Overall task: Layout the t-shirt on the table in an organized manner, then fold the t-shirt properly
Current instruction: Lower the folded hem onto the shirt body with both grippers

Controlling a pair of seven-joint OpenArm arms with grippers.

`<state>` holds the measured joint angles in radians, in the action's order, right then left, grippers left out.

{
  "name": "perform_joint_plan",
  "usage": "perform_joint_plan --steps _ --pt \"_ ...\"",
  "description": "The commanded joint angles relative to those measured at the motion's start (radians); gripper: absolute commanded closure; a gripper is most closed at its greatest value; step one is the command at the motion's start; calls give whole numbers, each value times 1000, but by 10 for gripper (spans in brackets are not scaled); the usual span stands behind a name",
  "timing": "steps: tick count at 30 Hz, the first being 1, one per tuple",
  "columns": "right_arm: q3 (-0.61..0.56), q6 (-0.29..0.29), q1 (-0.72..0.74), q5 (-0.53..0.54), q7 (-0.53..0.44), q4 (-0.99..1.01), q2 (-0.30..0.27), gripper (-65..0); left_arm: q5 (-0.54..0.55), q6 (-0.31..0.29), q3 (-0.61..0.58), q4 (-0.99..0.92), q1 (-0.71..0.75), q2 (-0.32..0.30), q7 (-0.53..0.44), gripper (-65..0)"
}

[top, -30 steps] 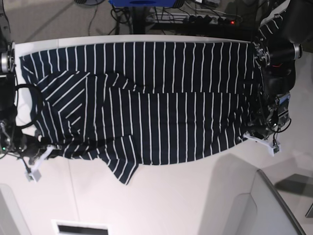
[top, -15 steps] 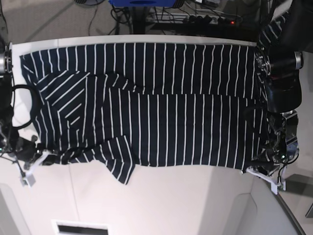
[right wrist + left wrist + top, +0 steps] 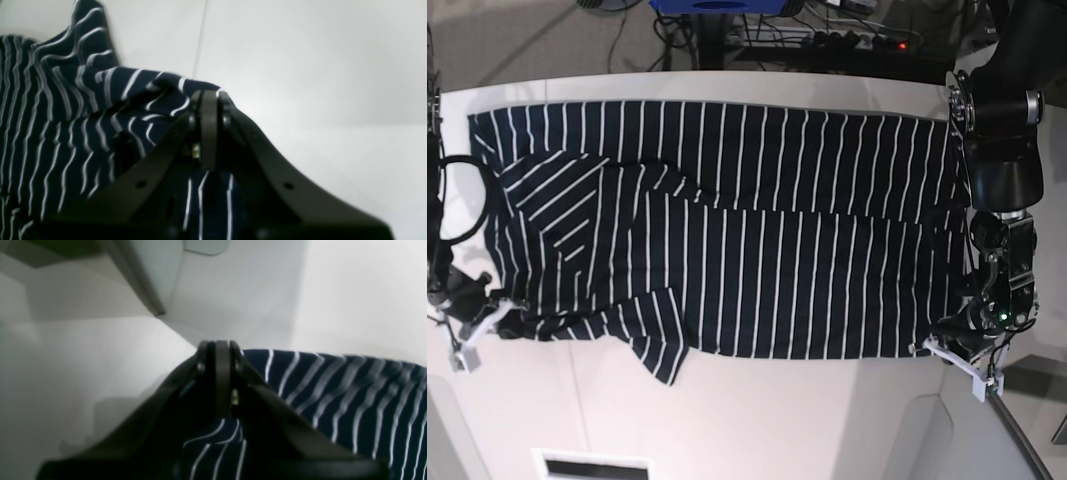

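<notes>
The t-shirt lies spread across the off-white table, stretched between the 2 end effectors, dark navy with thin white stripes. Its body is mostly flat, but the part nearer the right end effector is rumpled: a sleeve region with slanted stripes sits folded over the body, and a pointed flap of cloth hangs out just inward of that end effector, past the shirt's near edge. The right end effector is clenched on the bunched corner of the shirt, which the right wrist view shows wrinkling up to the closed tips, with bare table beyond. The left end effector is likewise clamped on the opposite near corner; in the left wrist view the striped cloth runs taut away to 1 side of its closed tips, with bare table on the other. Judging by this, the layout stage looks well under way but unfinished: the cloth is pulled out lengthwise, yet the sleeve area and the loose flap near the right end effector probably need smoothing. No tidy fold of the shirt appears yet, so the folding stage seems to remain entirely ahead.
</notes>
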<state>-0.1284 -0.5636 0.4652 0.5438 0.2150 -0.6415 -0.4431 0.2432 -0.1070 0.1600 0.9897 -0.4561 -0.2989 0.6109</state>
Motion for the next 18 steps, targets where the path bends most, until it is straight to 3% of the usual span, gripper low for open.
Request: perform_joint_plan --steps 1,4,8,14,18 --pt "5 -8 22 15 -25 -16 -15 0 6 -3 3 33 -17 -13 -23 0" --pt "3 -9 -1 15 -25 -16 -16 0 6 -3 3 82 26 -9 -18 0" --pt "3 -9 -29 15 -1 -27 -20 0 8 -3 3 171 99 -6 62 0" --pt "16 -9 -115 19 145 -191 -58 0 9 -3 19 337 247 -1 134 0" --pt "19 -9 -176 25 218 -295 -78 0 9 -3 117 432 334 5 178 0"
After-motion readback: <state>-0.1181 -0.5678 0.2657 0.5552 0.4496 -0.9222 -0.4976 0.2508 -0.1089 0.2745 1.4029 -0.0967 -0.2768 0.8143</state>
